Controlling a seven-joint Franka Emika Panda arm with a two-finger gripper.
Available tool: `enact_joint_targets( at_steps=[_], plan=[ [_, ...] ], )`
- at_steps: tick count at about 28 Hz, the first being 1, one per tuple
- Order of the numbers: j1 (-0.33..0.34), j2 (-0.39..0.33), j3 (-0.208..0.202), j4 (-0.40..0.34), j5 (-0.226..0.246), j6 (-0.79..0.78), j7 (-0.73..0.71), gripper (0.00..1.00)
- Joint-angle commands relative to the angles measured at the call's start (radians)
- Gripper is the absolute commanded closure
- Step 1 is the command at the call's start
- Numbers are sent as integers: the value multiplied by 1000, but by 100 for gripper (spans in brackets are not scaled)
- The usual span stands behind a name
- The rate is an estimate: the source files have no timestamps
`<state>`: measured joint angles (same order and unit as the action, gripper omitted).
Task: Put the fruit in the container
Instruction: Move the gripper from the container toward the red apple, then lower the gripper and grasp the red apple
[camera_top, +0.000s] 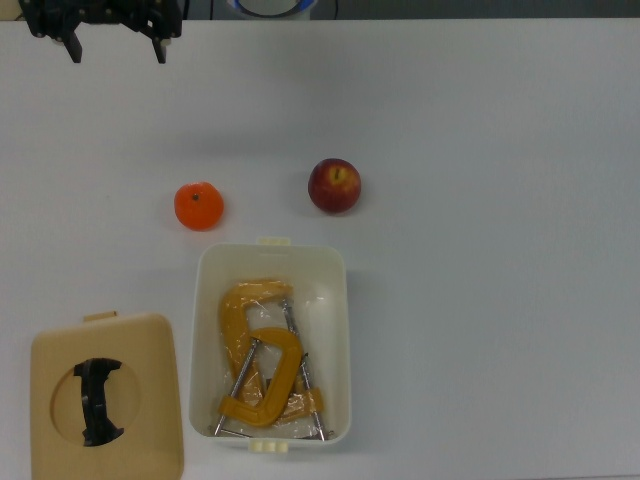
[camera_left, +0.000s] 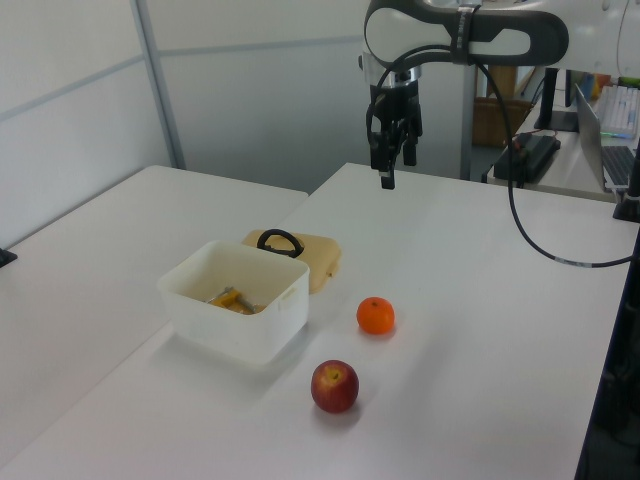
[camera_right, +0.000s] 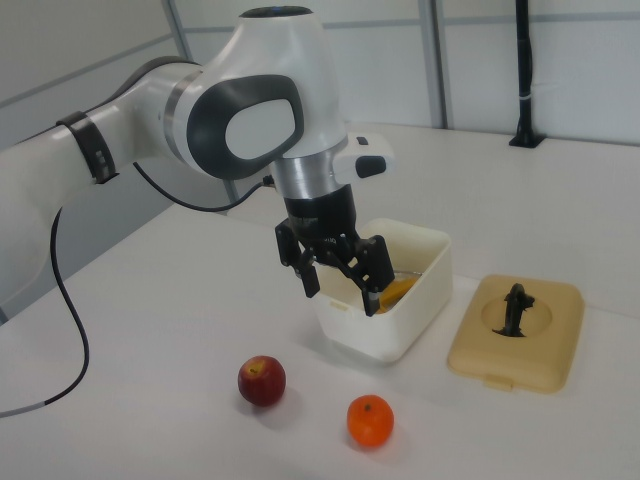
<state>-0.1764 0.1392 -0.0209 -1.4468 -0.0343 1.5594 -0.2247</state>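
The container (camera_top: 270, 262) stands open on the table, yellow clamps (camera_top: 262, 370) inside. Just beside its short wall lie the apple (camera_top: 334, 186) and the orange fruit (camera_top: 198, 206), apart. Both look firm, smooth, likely rolling; grasp across the middle. The gripper (camera_top: 115, 42) hangs high, fingers spread, empty.

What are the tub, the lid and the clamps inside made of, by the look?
Tub: cream plastic, likely; smooth, thin walls, rounded corners. Lid: tan plastic, matte, moulded recess around a black handle. Clamps: yellow painted metal frames with bare silvery screws, apparently.
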Motion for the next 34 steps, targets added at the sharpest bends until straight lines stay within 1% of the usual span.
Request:
enact_joint_targets(
  at_steps=[1,4,6,9,10,12,14,15,20,21,25,26,29,31,34],
  plan=[
    [9,26,28,-41,14,98,25,0],
    [12,30,30,-55,14,128,24,0],
    [20,37,33,-79,14,149,15,0],
    [60,39,35,-115,8,185,15,0],
    [83,37,35,-147,5,215,24,0],
    [106,37,35,-175,4,240,33,0],
    [132,39,35,-196,1,264,65,0],
    [156,40,35,-216,-10,292,108,0],
    [233,40,35,-288,-58,356,200,0],
    [259,40,35,-305,-71,373,229,0],
    [302,40,35,-340,-85,395,271,0],
    [323,40,35,-357,-93,401,281,0],
    [348,42,35,-385,-107,416,306,0],
    [377,65,35,-403,-128,436,343,0],
    [405,98,35,-405,-160,450,390,0]
  ],
)
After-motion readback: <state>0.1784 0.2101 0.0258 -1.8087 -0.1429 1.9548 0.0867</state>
